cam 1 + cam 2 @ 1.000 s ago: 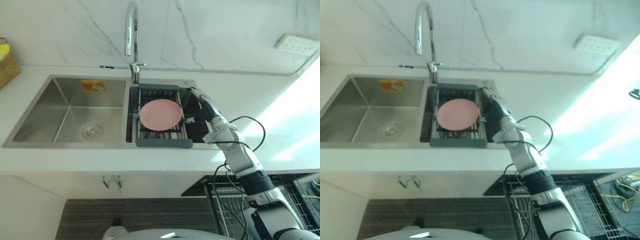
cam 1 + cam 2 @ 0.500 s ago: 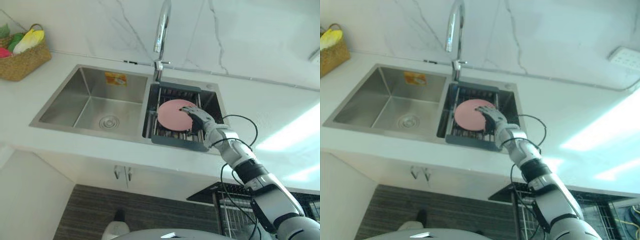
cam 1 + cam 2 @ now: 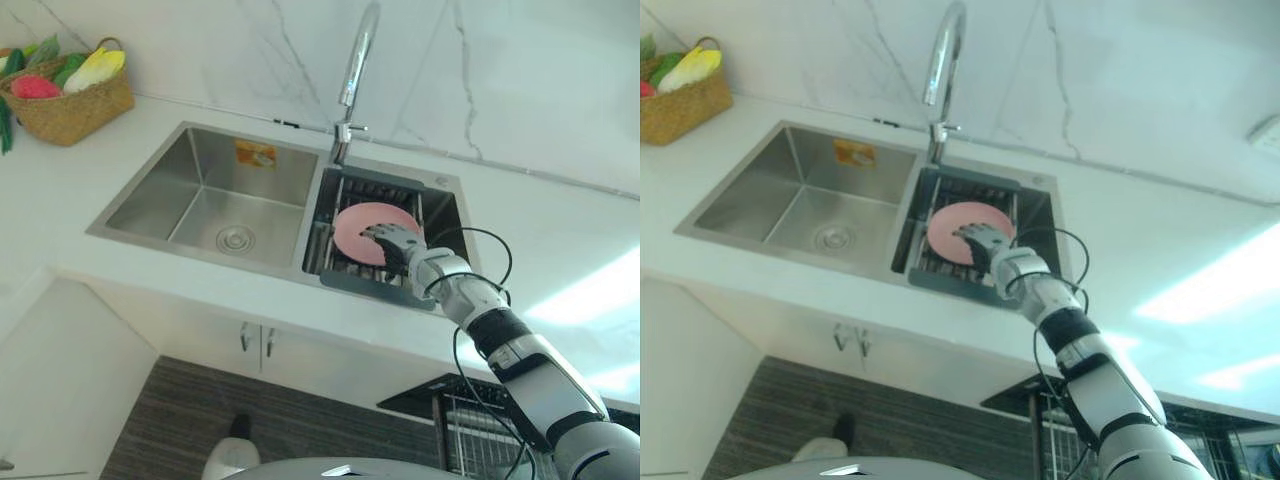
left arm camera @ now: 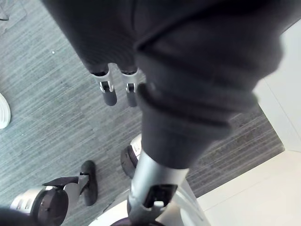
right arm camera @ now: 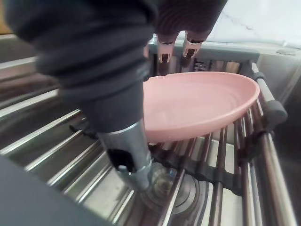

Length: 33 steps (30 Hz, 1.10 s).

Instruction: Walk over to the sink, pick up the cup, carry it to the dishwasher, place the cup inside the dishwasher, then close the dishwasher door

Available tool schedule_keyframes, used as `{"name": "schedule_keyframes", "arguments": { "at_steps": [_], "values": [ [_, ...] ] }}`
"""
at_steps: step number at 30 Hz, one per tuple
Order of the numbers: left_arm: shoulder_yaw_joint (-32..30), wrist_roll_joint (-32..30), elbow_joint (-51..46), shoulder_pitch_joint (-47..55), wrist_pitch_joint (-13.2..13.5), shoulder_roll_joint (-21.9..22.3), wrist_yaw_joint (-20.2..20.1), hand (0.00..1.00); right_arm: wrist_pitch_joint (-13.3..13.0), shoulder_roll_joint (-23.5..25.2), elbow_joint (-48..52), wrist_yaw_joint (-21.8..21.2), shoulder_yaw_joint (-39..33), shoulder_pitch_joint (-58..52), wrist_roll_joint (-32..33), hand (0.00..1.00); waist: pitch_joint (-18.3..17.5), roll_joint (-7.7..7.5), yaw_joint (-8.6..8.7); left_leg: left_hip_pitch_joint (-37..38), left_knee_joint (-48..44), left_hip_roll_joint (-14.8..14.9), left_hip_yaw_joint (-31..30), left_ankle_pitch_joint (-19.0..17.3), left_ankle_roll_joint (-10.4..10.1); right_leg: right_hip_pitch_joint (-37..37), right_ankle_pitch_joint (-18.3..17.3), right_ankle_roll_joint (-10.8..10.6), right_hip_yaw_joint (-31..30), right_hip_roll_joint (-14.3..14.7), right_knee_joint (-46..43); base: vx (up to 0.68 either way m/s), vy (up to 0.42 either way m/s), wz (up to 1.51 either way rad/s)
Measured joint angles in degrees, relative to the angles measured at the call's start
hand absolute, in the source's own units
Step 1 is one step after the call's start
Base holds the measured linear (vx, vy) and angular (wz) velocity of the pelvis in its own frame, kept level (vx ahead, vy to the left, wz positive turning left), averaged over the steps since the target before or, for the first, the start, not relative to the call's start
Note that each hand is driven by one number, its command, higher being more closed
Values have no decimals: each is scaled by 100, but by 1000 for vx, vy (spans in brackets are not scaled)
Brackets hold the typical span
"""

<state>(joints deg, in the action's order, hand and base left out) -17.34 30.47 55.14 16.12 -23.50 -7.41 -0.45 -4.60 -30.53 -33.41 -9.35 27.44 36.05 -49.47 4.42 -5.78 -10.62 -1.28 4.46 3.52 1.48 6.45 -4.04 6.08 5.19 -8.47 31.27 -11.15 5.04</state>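
Closest to us, the left robot hand (image 4: 109, 93) hangs over the grey plank floor (image 4: 56, 117) with its fingers straight and slack, holding nothing. Low on the right, under the bench edge, a wire rack (image 3: 466, 436) sticks out of what we take to be the open dishwasher.

Past the white bench (image 3: 60, 210) lies the steel double sink (image 3: 160, 185). A grey-framed draining rack (image 3: 370, 283) spans its right basin, and a pink plate (image 5: 197, 106) lies tilted on the bars. We find no cup in the sink, and the plate is what the right robot hand (image 3: 397, 243) has reached. Its fingers (image 5: 164, 52) stretch over the plate and its thumb (image 5: 127, 155) points down below the near rim. So the robot hand brackets the plate widely, and we see no pinch.

We judge the walk to the sink done and the pick-up only begun, since the plate rests on the rack. The lift, the carry to the dishwasher, the placing inside and the closing of the door are all left.

Behind the sink stands a tall chrome tap (image 3: 358, 60), and a wicker basket (image 3: 70, 105) of fruit or vegetables sits on the bench at far left. A veined marble wall (image 3: 520, 80) backs it all, with a white socket (image 3: 1265, 135) at far right.
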Motion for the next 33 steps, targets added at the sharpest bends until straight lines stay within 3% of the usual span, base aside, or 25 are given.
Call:
{"name": "schedule_keyframes", "arguments": {
  "at_steps": [8, 11, 12, 22, 33],
  "values": [
    [5, 68, 3, -26, -20, -36, -8, 0, 264, 311, -493, 19, 113, 29, -278, 0, 64, 3, -44, 13, 0, -56, -56, 18, 21, 80, -18, -26, 103, -50, -21, 10, 10, 6],
    [8, 69, 19, -59, -20, -34, -9, 0, 373, 344, -632, 220, 109, 29, -389, 0, 88, 16, -59, 14, 2, -69, -57, 25, 30, 86, -18, -37, 105, -60, -26, 0, 0, 0],
    [9, 68, 58, -85, -20, -37, -10, 0, 435, 363, -634, 375, 104, 31, -403, 100, 92, 19, -58, 15, 3, -75, -57, 26, 32, 87, -16, -40, 105, -65, -30, 0, 0, 0],
    [223, 9, 74, -118, 37, -56, -20, 0, 676, 581, -984, 1246, -345, 47, -715, 100, 106, 33, -53, 34, 36, -93, -53, -4, -1, 114, -26, -31, 101, -69, -35, 0, 0, 0],
    [239, -379, 176, -243, 181, -59, -11, 0, 506, 616, -1049, 1970, -523, 29, -780, 100, 109, 38, -5, 47, 39, -89, 6, -22, -13, 129, -35, -12, 57, -71, -37, 3, 2, -1]
  ]
}}
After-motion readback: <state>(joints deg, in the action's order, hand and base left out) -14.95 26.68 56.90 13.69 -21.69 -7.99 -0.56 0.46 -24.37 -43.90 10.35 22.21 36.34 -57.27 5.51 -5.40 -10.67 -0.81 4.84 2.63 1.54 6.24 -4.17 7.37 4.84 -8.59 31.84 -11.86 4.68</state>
